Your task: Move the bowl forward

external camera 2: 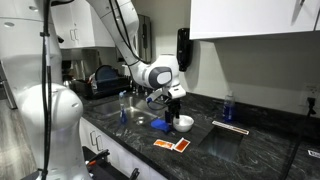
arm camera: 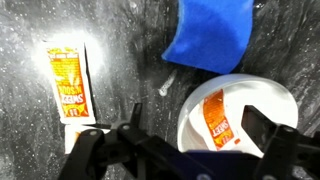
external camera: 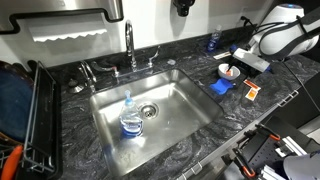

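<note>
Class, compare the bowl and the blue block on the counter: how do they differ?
The bowl is round; the block has wavy edges. The bowl is white with orange inside; the block is plain blue. Both sit side by side on the dark counter.

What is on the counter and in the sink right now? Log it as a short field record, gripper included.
bowl: white, round, on the dark counter, orange sachet lying inside
blue block: flat, on the counter close beside the bowl
loose sachet: orange and white, flat on the counter, apart from the bowl
gripper: open, fingers spread wide, partly over the bowl, holding nothing
bottle: clear, blue label, standing in the sink
</note>
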`<action>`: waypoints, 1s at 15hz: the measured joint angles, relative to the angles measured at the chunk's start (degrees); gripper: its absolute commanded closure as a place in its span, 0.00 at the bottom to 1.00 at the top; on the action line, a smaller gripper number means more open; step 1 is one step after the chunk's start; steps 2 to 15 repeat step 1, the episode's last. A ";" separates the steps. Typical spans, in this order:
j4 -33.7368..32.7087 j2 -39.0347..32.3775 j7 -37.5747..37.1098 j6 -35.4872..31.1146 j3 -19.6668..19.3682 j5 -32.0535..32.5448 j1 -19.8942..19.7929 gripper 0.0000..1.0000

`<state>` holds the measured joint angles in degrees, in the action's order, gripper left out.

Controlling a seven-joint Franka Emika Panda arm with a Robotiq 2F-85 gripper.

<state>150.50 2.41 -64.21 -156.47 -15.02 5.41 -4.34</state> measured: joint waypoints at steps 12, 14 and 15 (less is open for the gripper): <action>-0.15 1.67 0.52 2.12 0.36 -0.23 -0.29 0.00; -0.15 1.67 0.52 2.12 0.36 -0.23 -0.29 0.00; -0.15 1.67 0.52 2.12 0.36 -0.23 -0.29 0.00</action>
